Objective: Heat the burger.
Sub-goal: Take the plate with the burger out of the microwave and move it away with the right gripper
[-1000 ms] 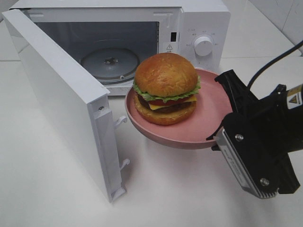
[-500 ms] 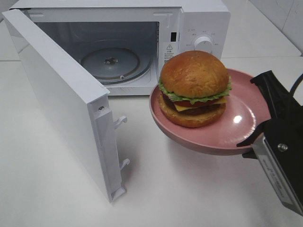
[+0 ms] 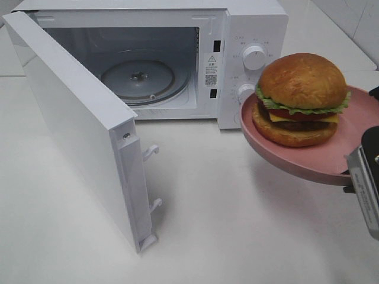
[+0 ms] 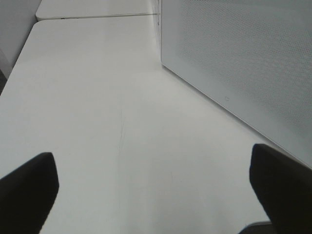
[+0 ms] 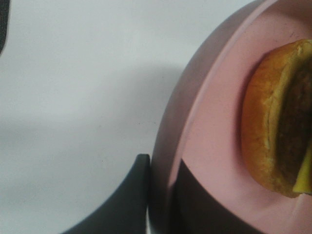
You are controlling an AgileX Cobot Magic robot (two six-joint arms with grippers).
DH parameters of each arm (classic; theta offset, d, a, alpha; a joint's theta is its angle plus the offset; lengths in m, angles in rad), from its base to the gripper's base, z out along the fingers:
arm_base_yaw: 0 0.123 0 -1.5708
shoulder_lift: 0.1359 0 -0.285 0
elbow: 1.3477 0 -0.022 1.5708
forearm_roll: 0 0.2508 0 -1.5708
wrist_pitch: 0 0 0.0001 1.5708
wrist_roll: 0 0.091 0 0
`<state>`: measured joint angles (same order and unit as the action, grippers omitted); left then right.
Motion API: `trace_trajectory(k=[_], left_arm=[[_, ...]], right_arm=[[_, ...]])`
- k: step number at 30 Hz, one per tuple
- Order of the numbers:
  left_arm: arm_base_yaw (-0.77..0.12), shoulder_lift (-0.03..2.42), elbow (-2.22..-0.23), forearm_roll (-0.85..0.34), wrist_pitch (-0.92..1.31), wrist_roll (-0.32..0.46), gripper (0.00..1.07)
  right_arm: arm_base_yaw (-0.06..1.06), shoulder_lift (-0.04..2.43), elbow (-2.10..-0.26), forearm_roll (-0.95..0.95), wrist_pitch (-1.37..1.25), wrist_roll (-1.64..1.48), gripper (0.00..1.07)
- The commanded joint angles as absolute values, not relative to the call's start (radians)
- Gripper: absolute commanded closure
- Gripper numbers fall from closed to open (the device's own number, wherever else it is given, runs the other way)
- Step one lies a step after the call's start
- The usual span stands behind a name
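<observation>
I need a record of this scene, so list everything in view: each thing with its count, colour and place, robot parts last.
Microwave: one, white, at the back of the table, empty inside.
Microwave door: one, white, swung wide open toward the front left.
Glass turntable: one, clear, on the microwave floor.
Knobs: two, white, on the microwave's right panel.
Burger: one, golden-brown bun with green lettuce, on the plate.
Plate: one, pink, held up in the air right of the microwave.
Table: one, white, under everything.
Left gripper: one, black, open, over bare table beside the door.
Right gripper: one, black, shut on the plate's rim.
</observation>
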<state>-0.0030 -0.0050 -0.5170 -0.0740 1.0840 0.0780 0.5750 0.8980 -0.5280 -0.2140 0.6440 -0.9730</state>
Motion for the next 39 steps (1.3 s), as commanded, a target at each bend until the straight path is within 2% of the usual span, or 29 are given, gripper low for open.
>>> trace_trajectory(k=[1, 11, 26, 39], left_arm=[[-0.001, -0.01, -0.518, -0.078, 1.072, 0.072, 0.07], [-0.001, -0.01, -0.518, -0.078, 1.072, 0.072, 0.07], [-0.001, -0.01, -0.518, -0.078, 1.072, 0.072, 0.07], [-0.001, -0.01, -0.518, -0.078, 1.072, 0.072, 0.07]], right_arm=[[0.57, 0.883, -0.532, -0.33, 0.632, -0.815, 1.07], [0.57, 0.883, -0.532, -0.406, 0.699, -0.643, 1.07], [0.57, 0.886, -0.532, -0.663, 0.751, -0.149, 1.07], [0.57, 0.991, -0.532, -0.698, 0.908, 0.142, 1.07]])
